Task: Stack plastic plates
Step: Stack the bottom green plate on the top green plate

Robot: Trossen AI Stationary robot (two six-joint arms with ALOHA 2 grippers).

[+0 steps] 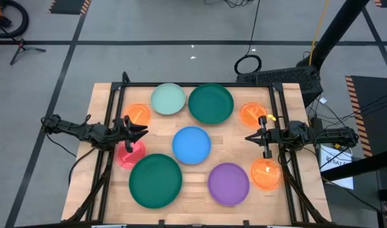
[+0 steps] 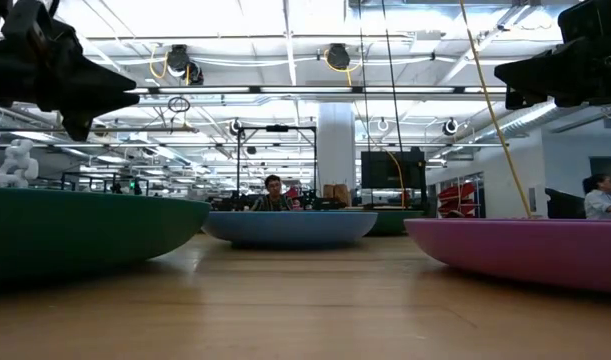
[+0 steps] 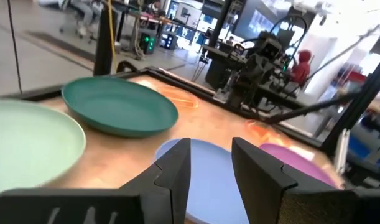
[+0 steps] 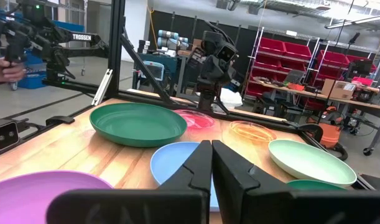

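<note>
Plastic plates lying unstacked around the blue plate, presumably spread singly for picking, with left gripper raised beside it near the pink plate, fingers slightly apart, and right gripper hovering opposite, fingers together.

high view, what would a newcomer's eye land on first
The bright plates spread singly over the wooden table: a blue plate in the middle, two dark green plates, a purple plate and smaller orange ones near the edges. Next, the left gripper with jaws apart and the right gripper with jaws closed, facing each other across it.
</note>
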